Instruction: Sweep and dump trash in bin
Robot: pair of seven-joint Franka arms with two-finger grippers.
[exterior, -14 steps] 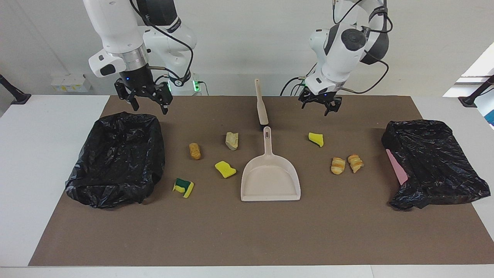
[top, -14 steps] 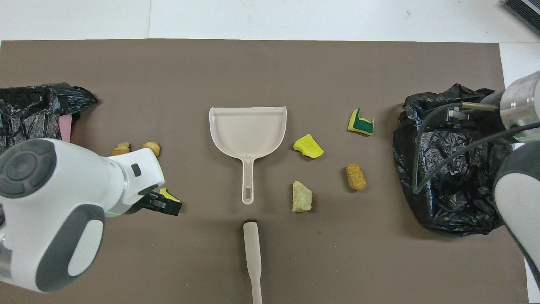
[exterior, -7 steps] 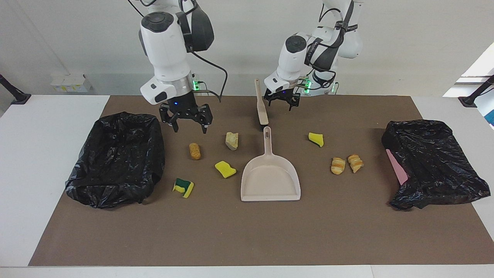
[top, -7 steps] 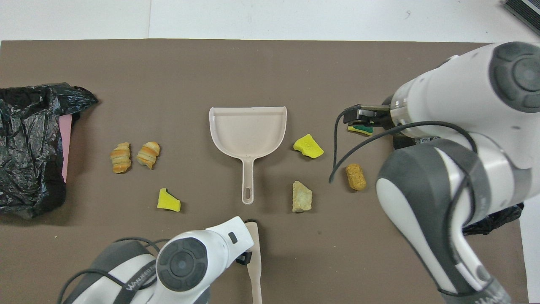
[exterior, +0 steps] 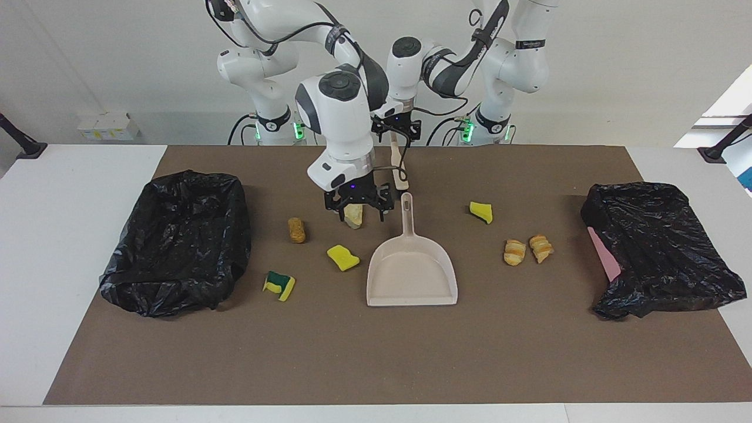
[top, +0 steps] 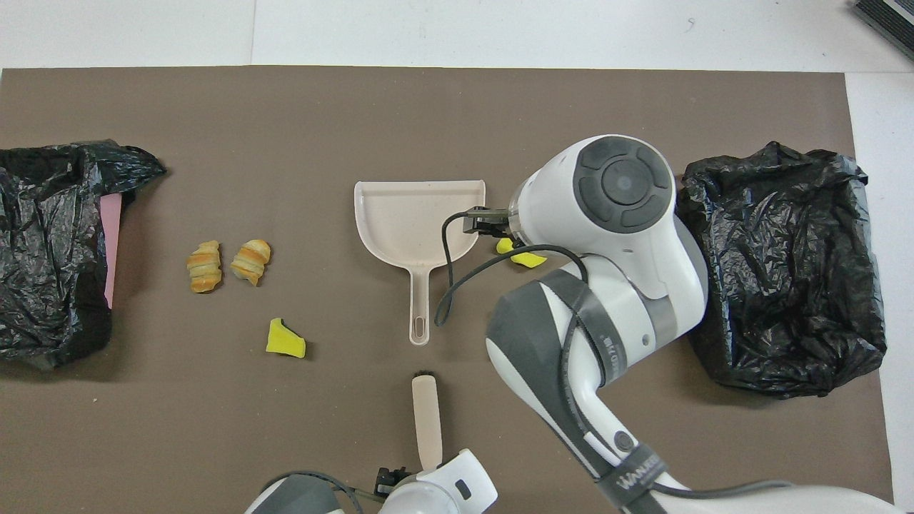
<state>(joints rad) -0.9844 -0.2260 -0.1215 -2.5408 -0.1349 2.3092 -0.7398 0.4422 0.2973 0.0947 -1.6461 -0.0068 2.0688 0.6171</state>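
Observation:
Trash lies scattered on the brown mat: a brown lump (exterior: 296, 230), a yellow sponge (exterior: 342, 257), a green-and-yellow sponge (exterior: 279, 285), another yellow sponge (exterior: 481, 211) and two croissant pieces (exterior: 514, 252) (exterior: 540, 248). My right gripper (exterior: 357, 208) hangs open high above the dustpan's edge, and in the facing view it half hides a tan lump (exterior: 353, 220). The beige dustpan (exterior: 411, 276) lies in the middle, and the brush (exterior: 400, 176) lies at its handle, nearer the robots. Over the brush's handle end, my left gripper (exterior: 398, 130) is open. A bin lined with a black bag (exterior: 176, 241) stands at the right arm's end.
A second black-bagged bin (exterior: 658, 247), with a pink edge showing, stands at the left arm's end. In the overhead view the right arm (top: 614, 185) covers the lumps and part of a yellow sponge (top: 527, 259). The brown mat (exterior: 376, 352) ends at white table.
Both arms swung in toward the middle. The right gripper went from beside its bin to above the dustpan's edge. The left gripper moved from above the yellow sponge to the brush's handle end.

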